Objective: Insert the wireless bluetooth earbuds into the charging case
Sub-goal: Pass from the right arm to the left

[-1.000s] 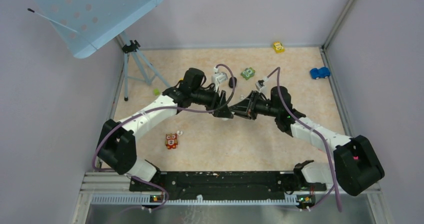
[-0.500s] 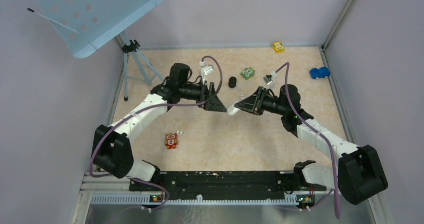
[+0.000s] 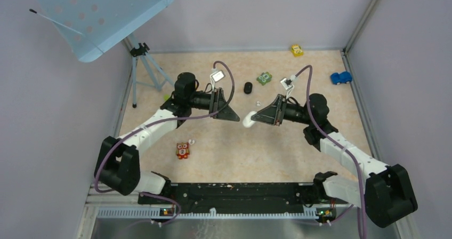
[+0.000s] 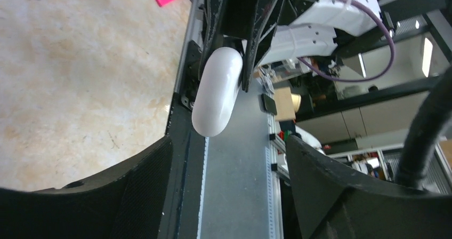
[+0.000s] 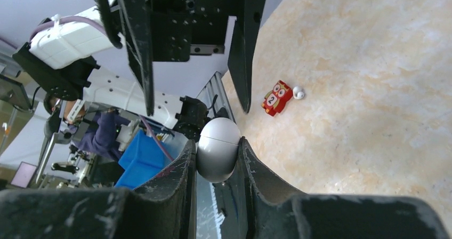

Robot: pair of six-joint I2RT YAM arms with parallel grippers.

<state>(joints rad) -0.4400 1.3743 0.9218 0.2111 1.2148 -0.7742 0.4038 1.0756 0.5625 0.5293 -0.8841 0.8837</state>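
My right gripper [image 3: 252,118] is shut on the white charging case [image 3: 248,121], held above the table's middle. In the right wrist view the case [image 5: 217,149] sits between my two fingers with its lid seam closed. My left gripper [image 3: 230,114] faces it from the left, open and empty, a short gap away. From the left wrist view the case [image 4: 217,92] hangs beyond my wide-spread fingers [image 4: 144,191]. One white earbud [image 3: 192,141] lies on the table beside the owl toy [image 3: 183,150]; the same earbud [image 5: 298,93] shows in the right wrist view. Another white earbud [image 3: 258,103] lies behind the grippers.
A small black oval piece [image 3: 248,87] and a green toy block [image 3: 264,78] lie at the back. A yellow toy car [image 3: 297,50] and a blue toy car [image 3: 340,78] sit far right. A tripod [image 3: 143,68] and a small green cube [image 3: 167,97] stand at the left.
The two grippers met over the table's middle a second ago. My left gripper has opened and drawn back left; my right arm has pulled back right, keeping the case.
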